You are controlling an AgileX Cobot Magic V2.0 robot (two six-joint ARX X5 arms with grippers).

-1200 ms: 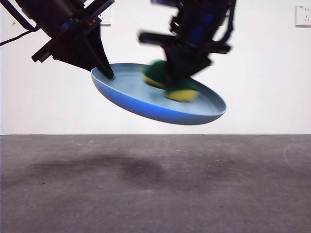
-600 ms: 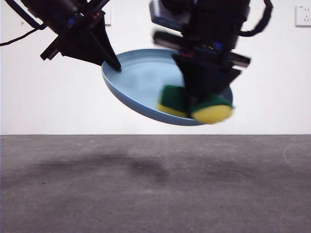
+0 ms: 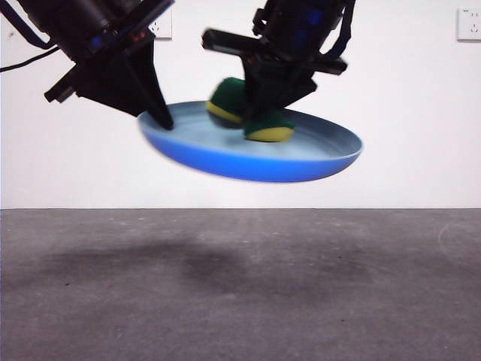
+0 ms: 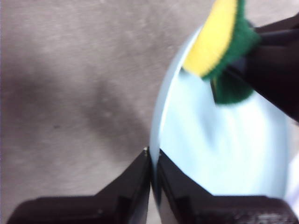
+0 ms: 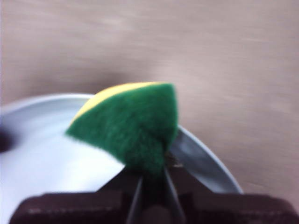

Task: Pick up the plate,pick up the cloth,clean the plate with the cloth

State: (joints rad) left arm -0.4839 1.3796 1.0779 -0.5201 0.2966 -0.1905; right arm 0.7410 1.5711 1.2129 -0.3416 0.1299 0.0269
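Observation:
The light-blue plate (image 3: 255, 154) hangs in the air well above the table, nearly level. My left gripper (image 3: 161, 116) is shut on its left rim; the left wrist view shows the jaws clamped on the plate's edge (image 4: 154, 163) and the plate's inside (image 4: 224, 144). My right gripper (image 3: 259, 113) comes down from above and is shut on the cloth (image 3: 252, 113), a yellow sponge with a green top, pressed into the plate's inside. The right wrist view shows the cloth (image 5: 133, 126) squeezed between the jaws over the plate (image 5: 46, 154). The cloth also shows in the left wrist view (image 4: 219, 37).
The grey table top (image 3: 240, 286) lies below with the plate's shadow on it. A white wall stands behind, with a socket (image 3: 470, 22) at the upper right.
The plate has tipped from steeply tilted toward the camera back to nearly level. The right gripper has carried the cloth from the plate's right edge back up to its middle left.

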